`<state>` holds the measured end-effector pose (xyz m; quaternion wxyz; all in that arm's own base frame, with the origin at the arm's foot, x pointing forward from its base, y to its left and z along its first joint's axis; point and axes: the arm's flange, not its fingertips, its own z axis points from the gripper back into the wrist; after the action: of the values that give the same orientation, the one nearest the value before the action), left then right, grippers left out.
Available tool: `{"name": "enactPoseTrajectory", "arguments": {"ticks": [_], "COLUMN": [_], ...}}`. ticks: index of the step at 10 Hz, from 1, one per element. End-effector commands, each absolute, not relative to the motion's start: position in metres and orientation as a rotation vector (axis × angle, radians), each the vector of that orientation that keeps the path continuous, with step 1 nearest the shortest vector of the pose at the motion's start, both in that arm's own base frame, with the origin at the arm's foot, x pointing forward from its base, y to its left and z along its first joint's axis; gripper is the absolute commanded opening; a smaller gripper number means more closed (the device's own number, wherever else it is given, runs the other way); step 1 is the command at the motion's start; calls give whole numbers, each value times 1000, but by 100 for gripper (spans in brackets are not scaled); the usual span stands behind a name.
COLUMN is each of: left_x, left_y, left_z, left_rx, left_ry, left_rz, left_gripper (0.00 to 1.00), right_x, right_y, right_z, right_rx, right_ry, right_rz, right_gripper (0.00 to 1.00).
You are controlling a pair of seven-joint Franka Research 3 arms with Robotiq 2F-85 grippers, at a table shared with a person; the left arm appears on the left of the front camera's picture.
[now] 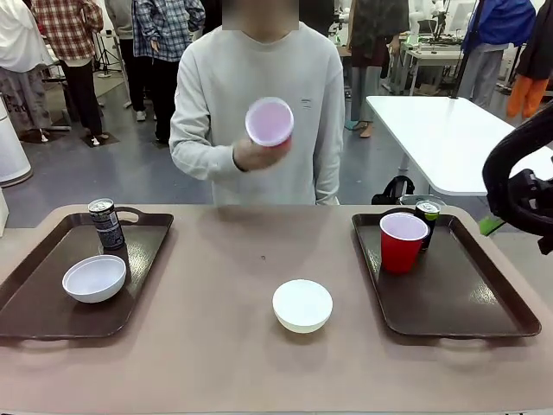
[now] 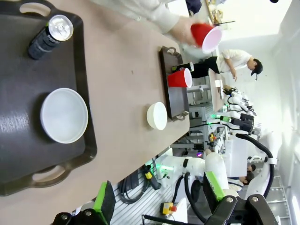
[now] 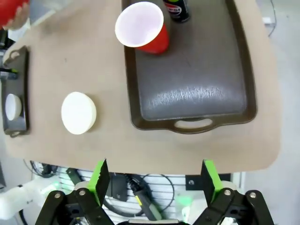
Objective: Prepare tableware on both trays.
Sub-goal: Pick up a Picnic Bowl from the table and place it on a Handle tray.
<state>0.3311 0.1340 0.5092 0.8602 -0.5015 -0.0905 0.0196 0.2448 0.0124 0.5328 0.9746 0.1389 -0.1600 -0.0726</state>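
Observation:
The left tray [image 1: 43,303] holds a black can [image 1: 105,223] and a white bowl [image 1: 94,277]. On the right tray [image 1: 458,294] stand a red cup [image 1: 403,241] and a second can [image 1: 427,216]. Another white bowl [image 1: 302,305] sits on the bare table between the trays. The person's hand holds a second red cup [image 1: 270,123] tilted in the air above the far side. My left gripper [image 2: 159,194] hangs open high above the left tray's near end, nothing between its fingers. My right gripper [image 3: 153,183] is open too, above the near table edge by the right tray [image 3: 192,93].
The person stands at the far middle of the tan table [image 1: 216,251]. My right arm [image 1: 523,181] hangs over the table's right edge. Other people and a white table [image 1: 449,130] are in the background.

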Motion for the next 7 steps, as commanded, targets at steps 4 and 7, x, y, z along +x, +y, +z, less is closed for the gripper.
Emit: {"name": "enactPoseTrajectory", "arguments": {"ticks": [4,7], "left_x": [328,328], "left_y": [133,133], "left_z": [508,508], "left_rx": [-1073,-1073], "left_ry": [-208,-208], "left_rz": [25,25], "left_gripper": [100,100], "right_x": [237,256], "right_y": [4,51], "right_z": [540,537], "right_rx": [321,203], "right_ry": [-341,-237], "right_rz": [-156,406], "right_gripper": [100,100]}}
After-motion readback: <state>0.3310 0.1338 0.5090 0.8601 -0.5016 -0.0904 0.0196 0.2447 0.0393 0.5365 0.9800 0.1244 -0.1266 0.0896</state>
